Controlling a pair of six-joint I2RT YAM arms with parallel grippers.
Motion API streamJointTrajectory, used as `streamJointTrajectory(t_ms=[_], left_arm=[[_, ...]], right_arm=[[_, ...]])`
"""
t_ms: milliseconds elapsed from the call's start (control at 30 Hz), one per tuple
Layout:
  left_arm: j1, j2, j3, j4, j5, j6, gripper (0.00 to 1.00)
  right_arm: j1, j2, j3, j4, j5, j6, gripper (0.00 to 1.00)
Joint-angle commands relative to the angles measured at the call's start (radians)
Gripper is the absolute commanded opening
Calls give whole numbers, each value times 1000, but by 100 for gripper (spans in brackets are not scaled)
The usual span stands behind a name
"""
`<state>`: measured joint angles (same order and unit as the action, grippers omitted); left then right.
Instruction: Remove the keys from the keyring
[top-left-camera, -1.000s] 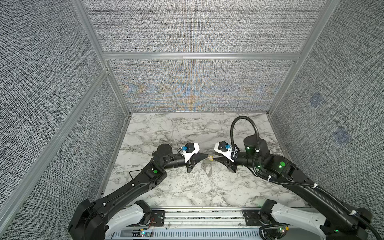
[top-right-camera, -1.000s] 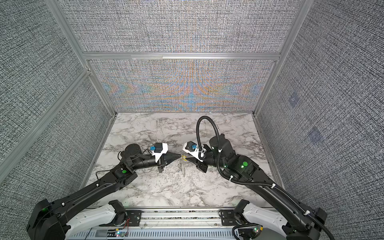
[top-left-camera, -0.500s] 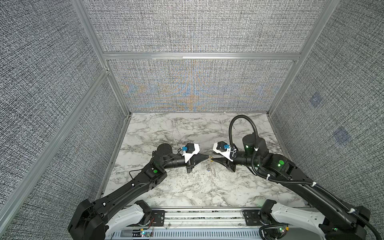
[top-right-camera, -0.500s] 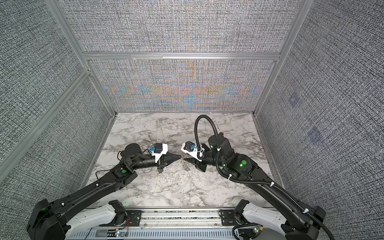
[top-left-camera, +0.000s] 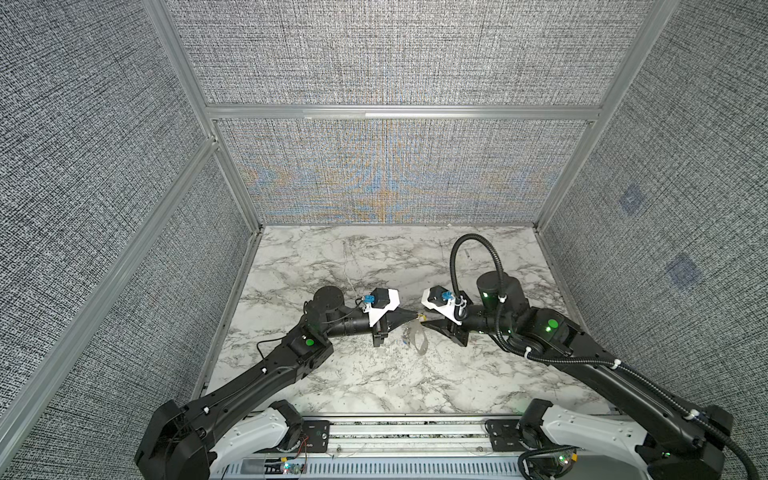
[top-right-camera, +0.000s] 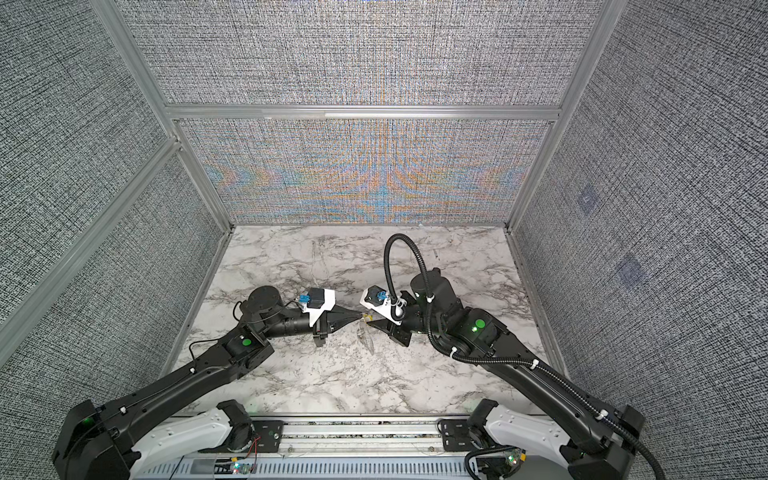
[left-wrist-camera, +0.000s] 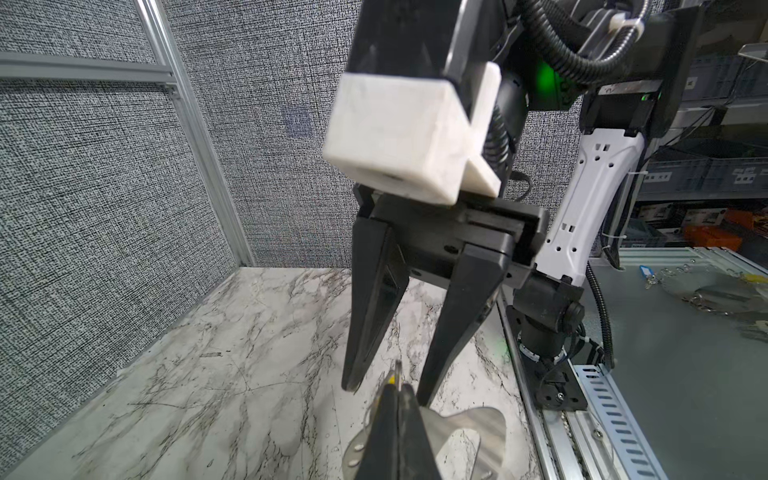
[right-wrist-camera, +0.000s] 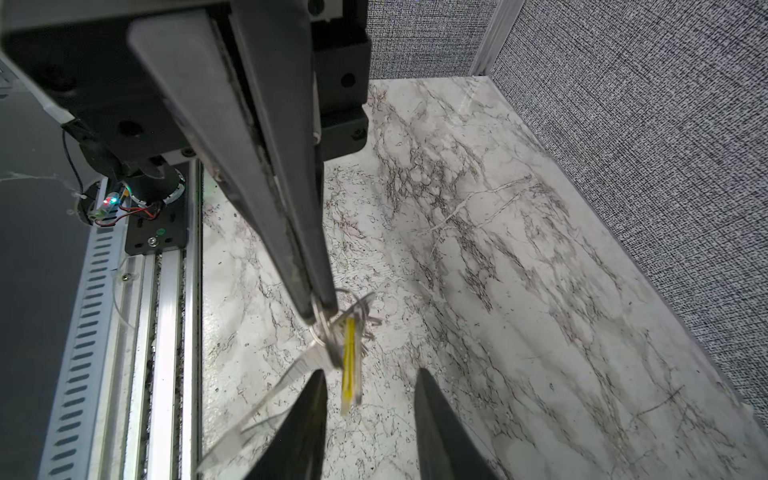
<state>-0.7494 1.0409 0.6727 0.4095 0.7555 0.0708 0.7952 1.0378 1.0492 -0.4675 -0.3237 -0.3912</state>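
The left gripper (right-wrist-camera: 320, 309) is closed tight on a cluster of thin silver wire rings (right-wrist-camera: 328, 328). It holds the whole bunch in the air over the middle of the white marble table (top-left-camera: 374, 266), clear of the surface. From those rings hangs the key with the flat yellow plastic tag (right-wrist-camera: 351, 365), edge-on and blurred in the right wrist view. Below it dangles the keyring (left-wrist-camera: 486, 424), a thin flat grey oval loop with small studs along one edge. In a top view the keyring (top-left-camera: 417, 340) shows pale, just under the two gripper tips. The right gripper (right-wrist-camera: 368, 374) faces the left one tip to tip, its jaws narrowly apart, one on each side of the yellow tag. Neither jaw appears to touch the tag, so this gripper holds nothing

Judged from this, no key is off yet: the yellow one is still threaded on, and no loose key lies on the table. The blue-tagged key cannot be made out with certainty. What is left seems to be nearly the whole job: pinch the yellow tag, work it off the wire, then do the same for the second key
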Motion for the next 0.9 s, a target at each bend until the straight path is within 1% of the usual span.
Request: streamJointTrajectory(t_ms=[0,67,100,167,233,300,467,633,700,800,833,867], left_arm=[[2,0,9,19,8,1,0],[2,0,9,17,7,2,0],[2,1,8,18,6,3,0],[2,2,7,15,1,7,0],[3,1,7,5,-6,12,0],[3,-1,11,-14,-19,25,0],[4,-7,15,-60,-60,66,0],[4,-13,10,-72,-89,72,0],[4,-15,9,-76,-98,74,3],[4,-22,7,-91,-119,87,4],[3,-28,2,-93,-133,90,9],[4,-32,-2,-91,-143,92,17]], right_arm=[[1,3,-11,48,-36,15,35],[1,2,-16,66,-40,17,31],[2,2,-18,71,-38,19,27],[2,0,-17,71,-26,15,18],[2,-4,-6,44,8,-1,6],[2,-7,12,10,47,-24,0],[10,-6,66,-67,133,-80,0],[36,30,126,-131,207,-146,0],[48,45,143,-145,234,-173,0],[66,67,175,-175,283,-211,0],[72,75,187,-188,296,-223,0],[74,81,198,-200,303,-230,0]])
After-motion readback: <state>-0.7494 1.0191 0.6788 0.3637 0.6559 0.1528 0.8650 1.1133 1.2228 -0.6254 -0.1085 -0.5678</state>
